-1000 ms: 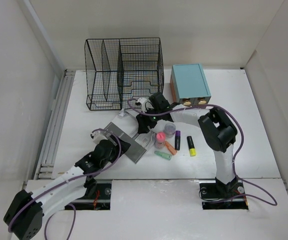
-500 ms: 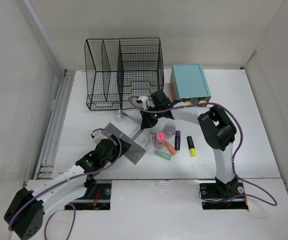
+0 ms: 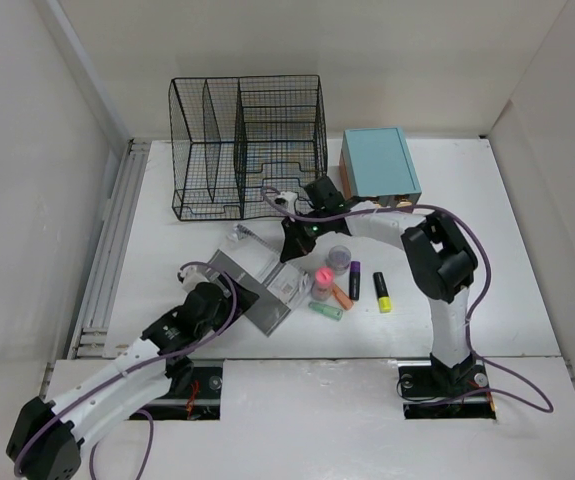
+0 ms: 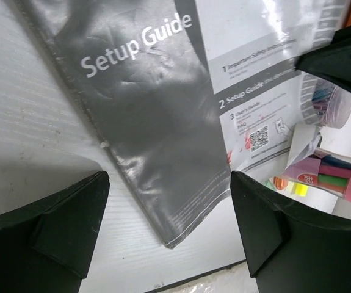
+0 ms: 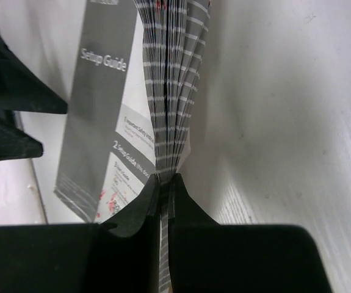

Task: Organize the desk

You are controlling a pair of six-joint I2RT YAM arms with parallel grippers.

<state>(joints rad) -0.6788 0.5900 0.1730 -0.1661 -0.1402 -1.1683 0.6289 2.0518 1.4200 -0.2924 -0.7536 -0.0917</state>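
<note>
The surface [image 3: 507, 290] (wide, white, matte, faintly grained) lies flat under both arms. It looks rigid and fixed, so I judge that only its clutter can be gripped, never the top itself. The right fingers [image 5: 135, 207] pinch the Setup Guide booklet [image 4: 144, 122] by its edge. The left fingers [image 4: 71, 226] hang spread and empty above its near corner.

Grey cover of booklet [image 4: 151, 122], near middle of surface [image 3: 487, 300]: white title "Setup Guide". White panel, same cover: "1 Important Safety…" (rest lost in glare), "2 Setup Guide (this document)", "3 User's Guide". QR code [image 4: 259, 138] beneath. Finer print illegible.
</note>
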